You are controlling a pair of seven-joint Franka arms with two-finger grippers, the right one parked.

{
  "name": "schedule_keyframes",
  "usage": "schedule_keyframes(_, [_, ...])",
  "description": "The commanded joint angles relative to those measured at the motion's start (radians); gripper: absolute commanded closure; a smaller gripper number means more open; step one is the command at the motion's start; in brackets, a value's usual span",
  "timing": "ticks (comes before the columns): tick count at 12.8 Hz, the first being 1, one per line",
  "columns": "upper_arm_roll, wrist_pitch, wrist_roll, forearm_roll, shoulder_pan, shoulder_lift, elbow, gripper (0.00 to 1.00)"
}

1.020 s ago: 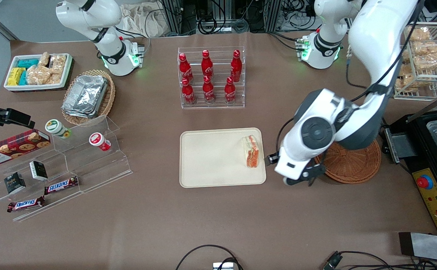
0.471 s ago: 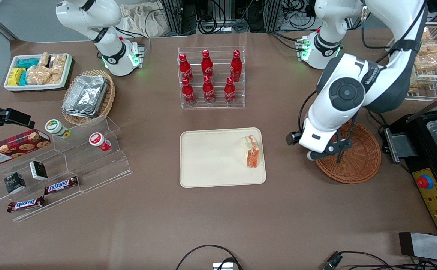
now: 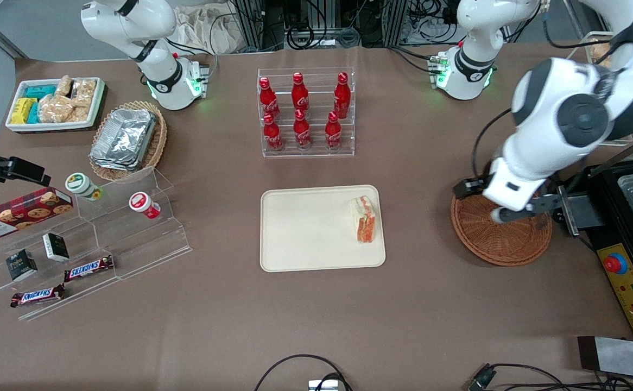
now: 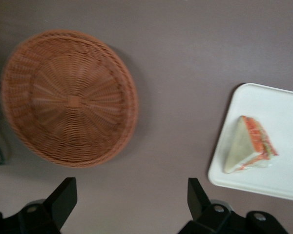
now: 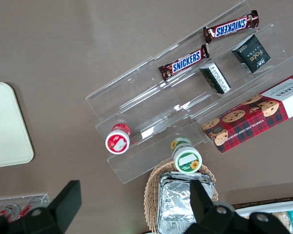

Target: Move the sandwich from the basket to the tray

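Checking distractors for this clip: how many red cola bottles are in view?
6, all in the clear rack: three on the upper tier, three on the lower. None seem hidden. The gripper, open, hangs over the basket.

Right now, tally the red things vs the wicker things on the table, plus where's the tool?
Red cola bottles: 6
Red-lidded cup: 1
Wicker baskets: 2, the reddish-brown basket and the tan basket with foil containers
Total: 9
The tool hangs open above the reddish-brown basket, holding nothing.

Six red bottles point(image 3: 301, 114) in a clear rack; foil containers point(image 3: 124, 138) nearby.
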Motion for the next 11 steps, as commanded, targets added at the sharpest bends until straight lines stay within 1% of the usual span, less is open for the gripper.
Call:
schedule_keyframes(1, [-0.006, -0.035, 0.100, -0.034, 0.068, -0.065, -0.034, 0.00])
schedule_keyframes(2, [-0.008, -0.034, 0.109, -0.034, 0.093, -0.062, -0.029, 0.00])
schedule_keyframes(5, [-0.006, -0.034, 0.112, -0.031, 0.114, -0.061, 0.001, 0.00])
schedule_keyframes(7, [0.012, -0.047, 0.137, -0.025, 0.131, -0.103, -0.014, 0.00])
schedule_keyframes(8, [0.061, -0.063, 0.202, -0.028, 0.119, -0.119, -0.029, 0.00])
schedule_keyframes(9, [0.157, -0.082, 0.300, -0.031, 0.063, -0.139, -0.035, 0.00])
schedule_keyframes(10, [0.307, -0.115, 0.378, -0.033, -0.032, -0.154, -0.035, 0.00])
schedule_keyframes(11, [0.392, -0.125, 0.419, -0.034, -0.103, -0.159, -0.035, 0.00])
